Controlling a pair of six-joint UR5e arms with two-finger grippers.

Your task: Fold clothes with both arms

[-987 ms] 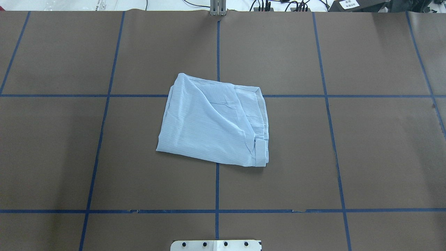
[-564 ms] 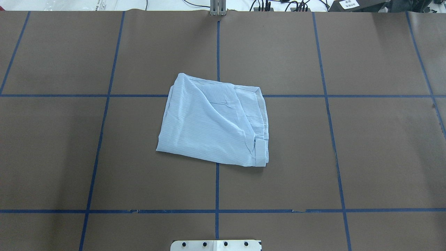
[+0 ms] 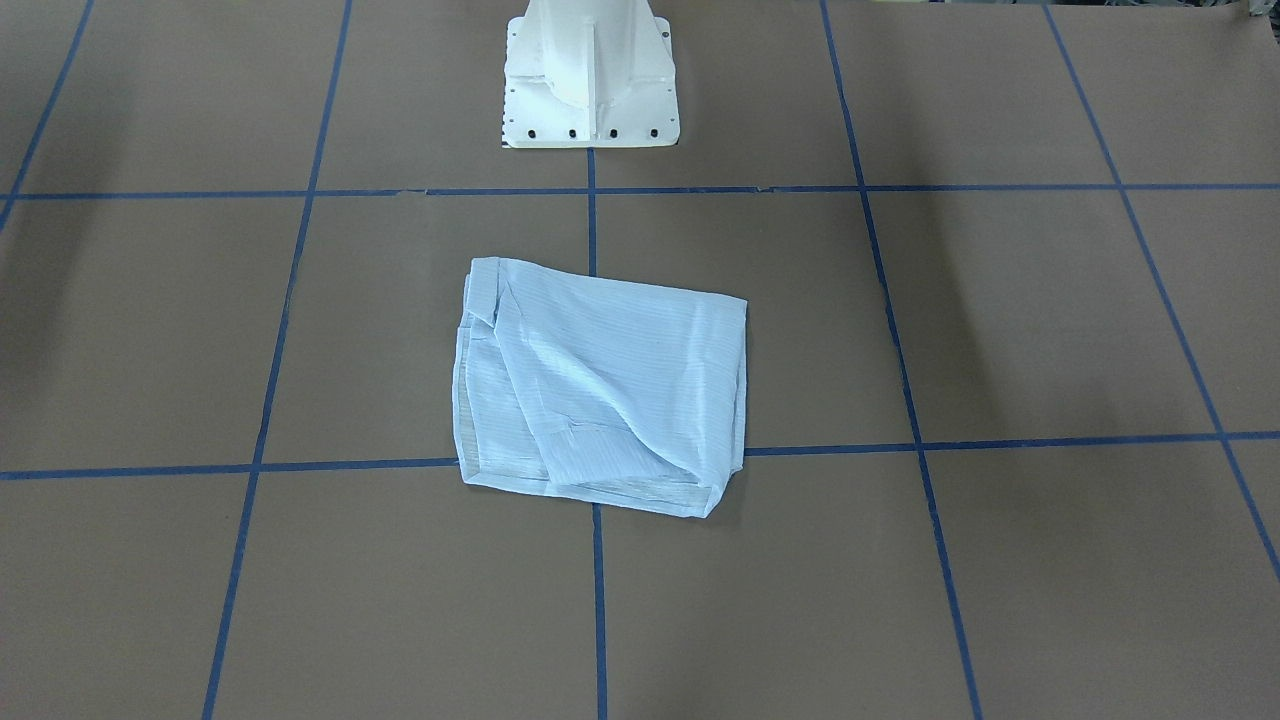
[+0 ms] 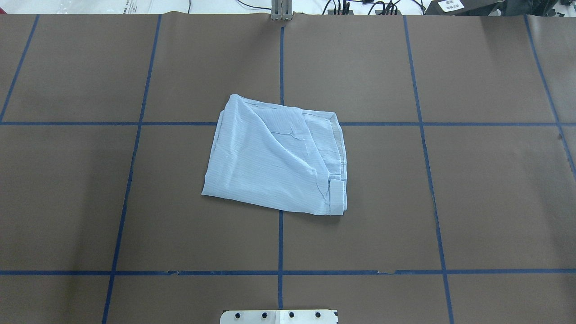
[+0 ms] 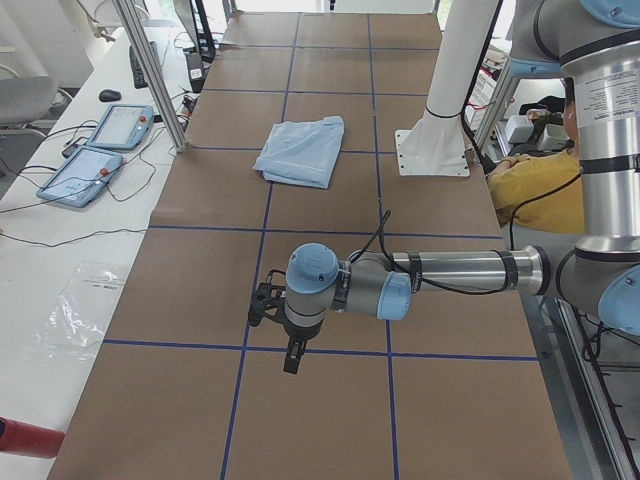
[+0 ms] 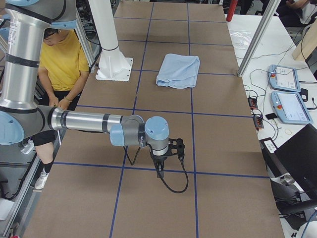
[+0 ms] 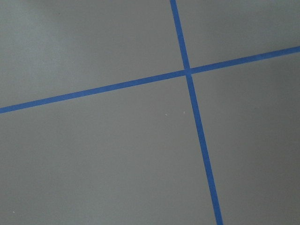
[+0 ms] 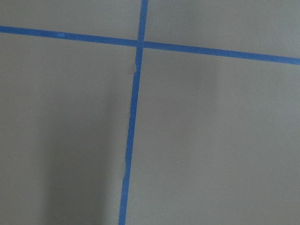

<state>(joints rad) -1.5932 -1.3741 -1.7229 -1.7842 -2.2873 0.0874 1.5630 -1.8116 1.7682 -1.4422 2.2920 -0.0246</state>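
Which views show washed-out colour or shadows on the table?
Front-facing view: the shirt looks nearly white, and soft shadow bands cross the table at both sides. Overhead view: the shirt reads clearly blue, pinstripes visible. Right wrist view: a blurry shadow darkens the left part.

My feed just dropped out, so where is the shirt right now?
In the overhead view the shirt lies folded at the centre of the table, across the central blue tape line and straight ahead of the white pedestal base.
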